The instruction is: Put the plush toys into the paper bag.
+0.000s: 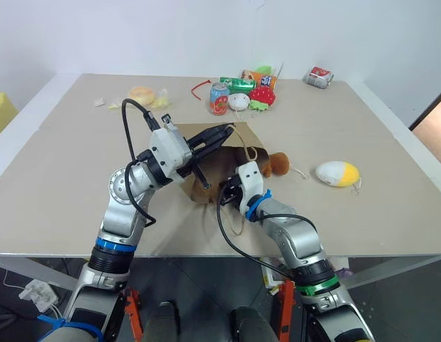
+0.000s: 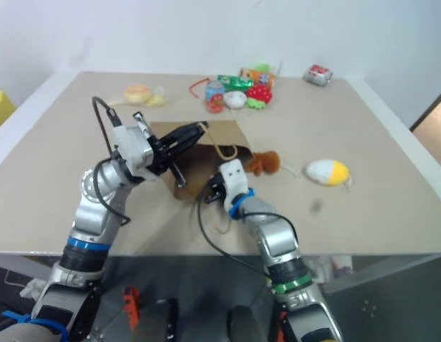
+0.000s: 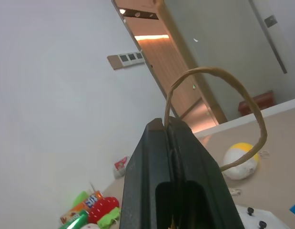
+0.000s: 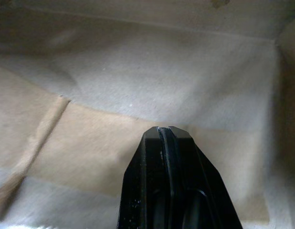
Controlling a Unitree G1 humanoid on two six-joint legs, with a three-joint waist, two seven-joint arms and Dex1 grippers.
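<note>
Here the left gripper (image 3: 169, 125) pinches the paper bag (image 1: 206, 167) handle (image 3: 218, 76); right gripper (image 4: 167, 130) closed, empty; labels unreadable.

beige table (image 1: 78, 185) before a white wall (image 1: 135, 35).

L pincer (image 1: 230, 131) pinches bag handle (image 1: 241, 135); orange plush (image 1: 271, 164) beside paper bag (image 1: 206, 165).

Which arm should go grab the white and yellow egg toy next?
Right. The egg toy lies on the robot's right side of the table, and the left gripper is shut on the paper bag's handle, holding the paper bag open.
</note>
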